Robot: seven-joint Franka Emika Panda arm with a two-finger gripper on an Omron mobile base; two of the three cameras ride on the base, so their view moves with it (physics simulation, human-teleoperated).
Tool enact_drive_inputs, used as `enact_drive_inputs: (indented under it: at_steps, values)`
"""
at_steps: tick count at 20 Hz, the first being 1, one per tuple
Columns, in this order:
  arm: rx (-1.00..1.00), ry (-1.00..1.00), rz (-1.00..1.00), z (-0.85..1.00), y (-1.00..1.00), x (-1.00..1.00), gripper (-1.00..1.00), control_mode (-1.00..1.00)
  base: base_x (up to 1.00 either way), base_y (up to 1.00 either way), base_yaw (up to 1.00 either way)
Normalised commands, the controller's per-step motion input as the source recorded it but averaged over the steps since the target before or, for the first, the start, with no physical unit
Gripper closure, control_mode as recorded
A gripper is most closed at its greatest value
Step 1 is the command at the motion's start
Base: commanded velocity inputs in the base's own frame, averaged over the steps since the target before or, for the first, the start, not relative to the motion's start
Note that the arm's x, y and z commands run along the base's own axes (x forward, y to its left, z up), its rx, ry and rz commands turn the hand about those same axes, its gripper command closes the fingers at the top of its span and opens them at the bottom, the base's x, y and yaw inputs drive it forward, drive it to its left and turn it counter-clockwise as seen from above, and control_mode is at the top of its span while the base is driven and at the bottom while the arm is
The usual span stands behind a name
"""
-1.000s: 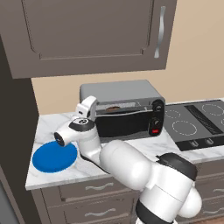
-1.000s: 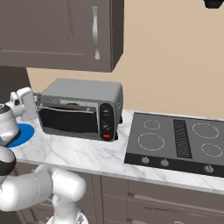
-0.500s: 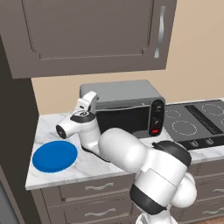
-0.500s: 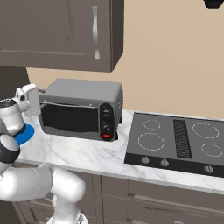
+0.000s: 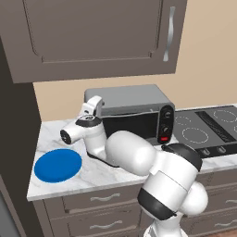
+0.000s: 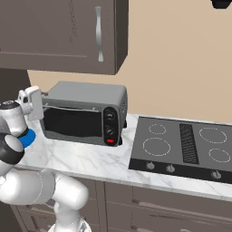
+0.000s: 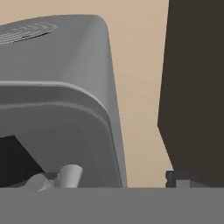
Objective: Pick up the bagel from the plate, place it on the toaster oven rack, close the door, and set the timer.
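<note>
The toaster oven (image 5: 132, 99) stands on the counter with its dark glass door (image 5: 131, 125) shut, which hides the toaster oven rack. My gripper (image 5: 98, 107) is at the door's upper left corner, also seen from the other side as my gripper (image 6: 41, 103). In the hand view the end of the silver handle bar (image 7: 70, 175) lies just ahead of the hand, beside the door glass (image 7: 13, 162). One dark fingertip (image 7: 177, 178) stands far off to the right, so the jaws are wide with nothing held. The blue plate (image 5: 58, 165) lies bare left of the oven. The bagel is out of view.
Oven knobs and a red button (image 5: 164, 139) sit on the oven's right panel. A black cooktop (image 6: 186, 147) lies to the right. Wall cabinets (image 5: 97, 32) hang above the oven. A dark tall unit (image 5: 14, 139) bounds the counter on the left.
My hand has crept closer to the door's upper left corner, and the forearm and elbow have swung up and left, off the plate. Oven and plate have not moved.
</note>
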Motion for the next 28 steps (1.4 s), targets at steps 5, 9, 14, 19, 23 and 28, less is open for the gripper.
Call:
enact_drive_inputs:
  at_steps: [5, 9, 14, 19, 23, 28]
  values:
    - [0.00, 0.00, 0.00, 0.00, -0.23, 0.18, -1.00, -1.00, 0.00, 0.00, 0.00]
    - [0.00, 0.00, 0.00, 0.00, -0.13, 0.01, -1.00, -1.00, 0.00, 0.00, 0.00]
    - [0.00, 0.00, 0.00, 0.00, -0.23, 0.13, -1.00, -1.00, 0.00, 0.00, 0.00]
    - [0.00, 0.00, 0.00, 0.00, -0.27, 0.21, -1.00, -1.00, 0.00, 0.00, 0.00]
    - [0.00, 0.00, 0.00, -0.05, -0.41, 0.23, -1.00, -1.00, 0.00, 0.00, 0.00]
    - [0.00, 0.00, 0.00, -0.22, -0.46, 0.14, -1.00, -1.00, 0.00, 0.00, 0.00]
